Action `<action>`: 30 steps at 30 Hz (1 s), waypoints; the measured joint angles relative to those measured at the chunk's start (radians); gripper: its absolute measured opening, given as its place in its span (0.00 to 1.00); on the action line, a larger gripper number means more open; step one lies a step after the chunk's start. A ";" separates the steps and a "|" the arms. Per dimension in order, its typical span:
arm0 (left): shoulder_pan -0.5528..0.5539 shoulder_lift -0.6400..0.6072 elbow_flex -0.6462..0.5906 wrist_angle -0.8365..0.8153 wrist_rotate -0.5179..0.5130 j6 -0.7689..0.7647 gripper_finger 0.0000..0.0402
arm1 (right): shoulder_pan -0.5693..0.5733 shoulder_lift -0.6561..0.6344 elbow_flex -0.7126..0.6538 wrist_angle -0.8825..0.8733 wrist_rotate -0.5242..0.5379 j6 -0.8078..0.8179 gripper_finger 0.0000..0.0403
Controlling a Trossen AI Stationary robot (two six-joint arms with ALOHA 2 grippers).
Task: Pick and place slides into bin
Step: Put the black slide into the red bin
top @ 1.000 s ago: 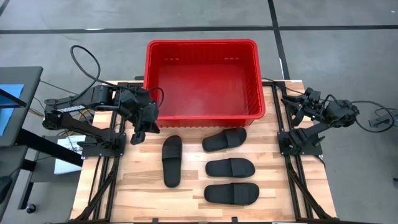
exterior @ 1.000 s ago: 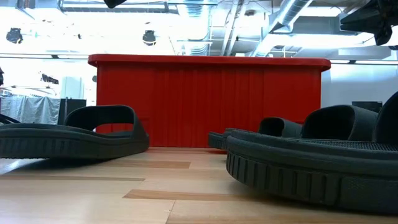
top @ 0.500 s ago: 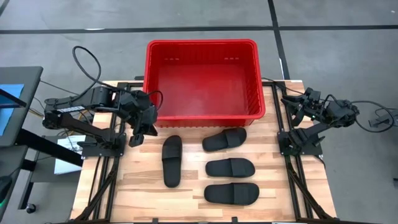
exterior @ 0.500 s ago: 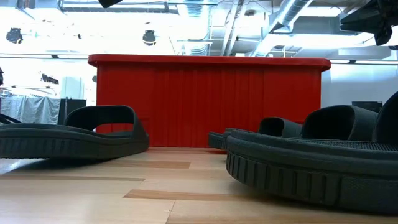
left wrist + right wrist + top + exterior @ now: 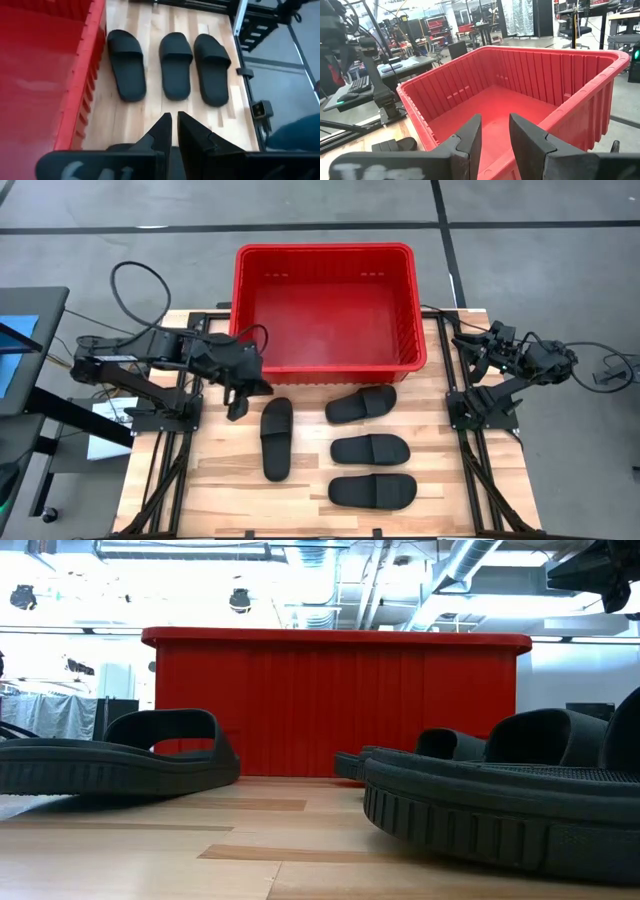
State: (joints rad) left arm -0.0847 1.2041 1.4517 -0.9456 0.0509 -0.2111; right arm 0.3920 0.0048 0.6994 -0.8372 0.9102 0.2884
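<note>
High view: your left gripper point(image 5: 236, 412) is hovering beside the sandals point(image 5: 276, 438), fingers nearly together; right gripper point(image 5: 462, 343) is waiting, fingers apart, near the bin point(image 5: 324, 255).

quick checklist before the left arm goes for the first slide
1. Bin holds nothing: ok.
2. All four slides lie on the table: ok.
3. Left gripper beside the upright slide, not yet over it: not ok.
4. Left gripper open enough for a strap: not ok, fingers nearly shut.
5. Right gripper parked at the table's right edge, clear: ok.
</note>
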 joint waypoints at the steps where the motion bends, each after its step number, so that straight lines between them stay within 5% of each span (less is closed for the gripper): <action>1: -0.003 0.012 0.000 0.012 0.000 -0.010 0.05 | 0.000 0.000 0.000 0.000 0.000 0.000 0.23; 13: -0.031 0.260 0.041 0.228 -0.034 -0.074 0.05 | 0.000 0.000 0.000 0.000 0.000 0.000 0.23; 30: -0.140 0.682 0.598 0.095 -0.111 -0.008 0.05 | 0.000 0.000 0.000 0.000 0.000 0.000 0.23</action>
State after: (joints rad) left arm -0.2250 1.8858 2.0499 -0.8503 -0.0601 -0.2195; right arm 0.3916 0.0044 0.6994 -0.8371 0.9104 0.2882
